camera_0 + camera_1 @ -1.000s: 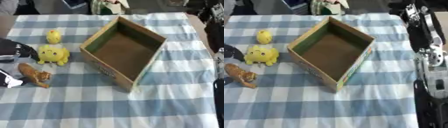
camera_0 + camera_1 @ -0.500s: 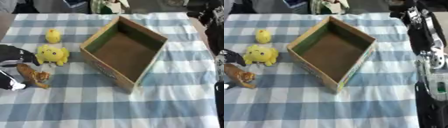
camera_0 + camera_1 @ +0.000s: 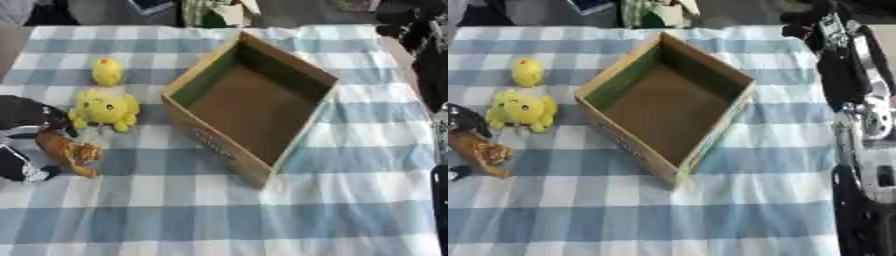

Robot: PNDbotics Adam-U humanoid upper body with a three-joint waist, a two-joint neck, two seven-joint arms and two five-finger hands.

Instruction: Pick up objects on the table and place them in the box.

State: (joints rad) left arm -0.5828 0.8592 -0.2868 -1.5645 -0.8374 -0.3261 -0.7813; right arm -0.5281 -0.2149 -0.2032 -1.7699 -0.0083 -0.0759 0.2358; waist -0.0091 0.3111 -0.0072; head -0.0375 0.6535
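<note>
An open cardboard box [image 3: 308, 70] stands in the middle of the checked tablecloth, with nothing inside. Left of it lie a yellow plush toy [image 3: 105, 107], a small yellow duck [image 3: 108, 71] farther back, and an orange-brown animal figure [image 3: 68, 152] nearer the front. My left hand [image 3: 28, 114] comes in from the left edge. Its black fingers lie just above the figure's rear end and its thumb [image 3: 21, 169] just below, spread on either side of it. My right hand [image 3: 835, 47] is raised at the right edge beyond the box, and its shape is unclear.
My right arm [image 3: 866, 130], black with silver joints, runs down the right edge. Dark clutter and a green-and-white item [image 3: 214, 11] sit past the table's far edge. Bare checked cloth [image 3: 219, 220] lies in front of the box.
My left hand has crept right and slightly down, so it now straddles the orange-brown figure's rear end. The figure and the other toys have not moved.
</note>
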